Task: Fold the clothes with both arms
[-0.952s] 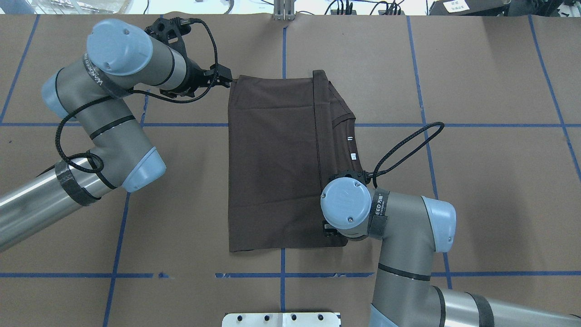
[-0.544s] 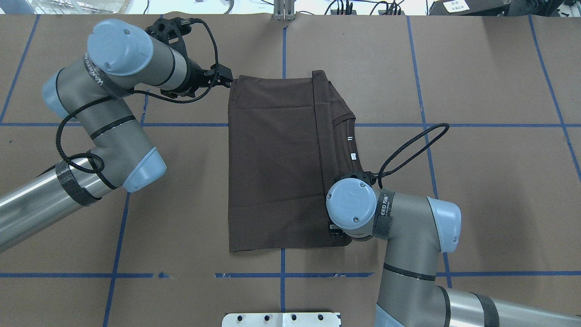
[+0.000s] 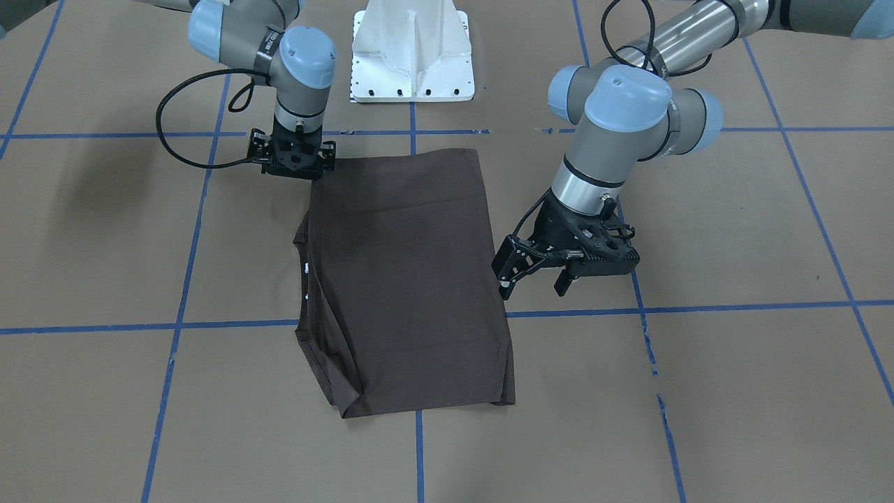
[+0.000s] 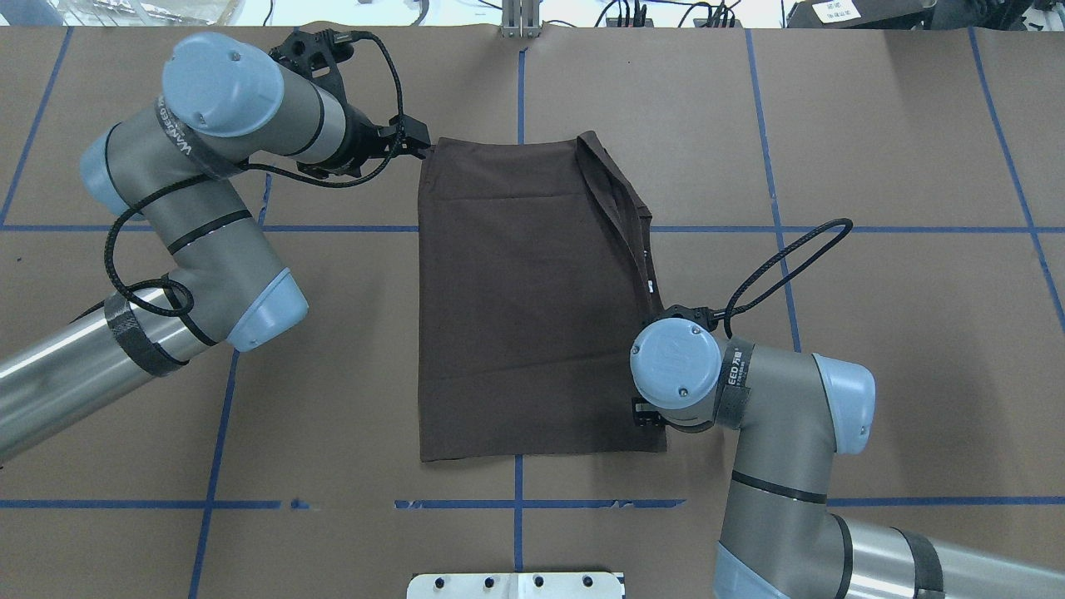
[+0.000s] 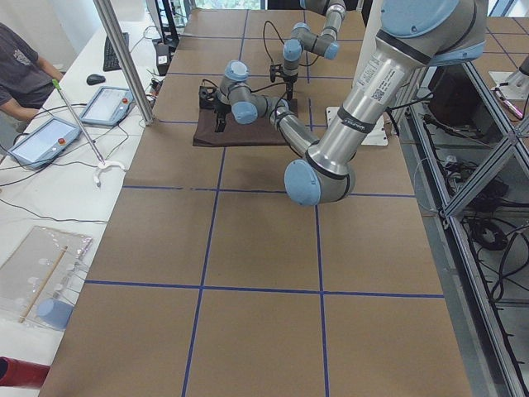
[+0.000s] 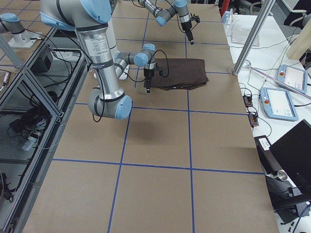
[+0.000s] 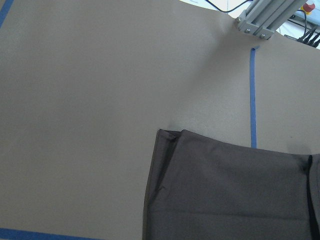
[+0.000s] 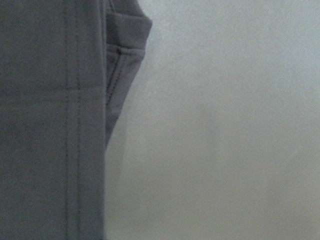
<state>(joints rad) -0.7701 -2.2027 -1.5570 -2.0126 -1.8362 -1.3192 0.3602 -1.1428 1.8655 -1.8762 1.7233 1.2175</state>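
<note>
T-shirt [image 4: 507,299], one, dark brown, folded to an oblong at the middle of the table [image 4: 874,166], with two arms at its edges.
Jaws of the right arm [image 4: 782,399] point straight down at the shirt's corner nearest the robot on its right side and are wide open there, though the wrist hides their tips. The jaws of the left arm [image 3: 614,105] stand wide apart, holding nothing, just beside the far corner on the robot's left and apart from the cloth. Along the shirt's right edge a lower layer [image 4: 620,195] peeks out, bearing two small white labels [image 4: 650,285]. Blue tape lines [image 4: 749,229] cross the table in a grid, and one white pedestal base [image 3: 412,49] stands at the robot's side.
</note>
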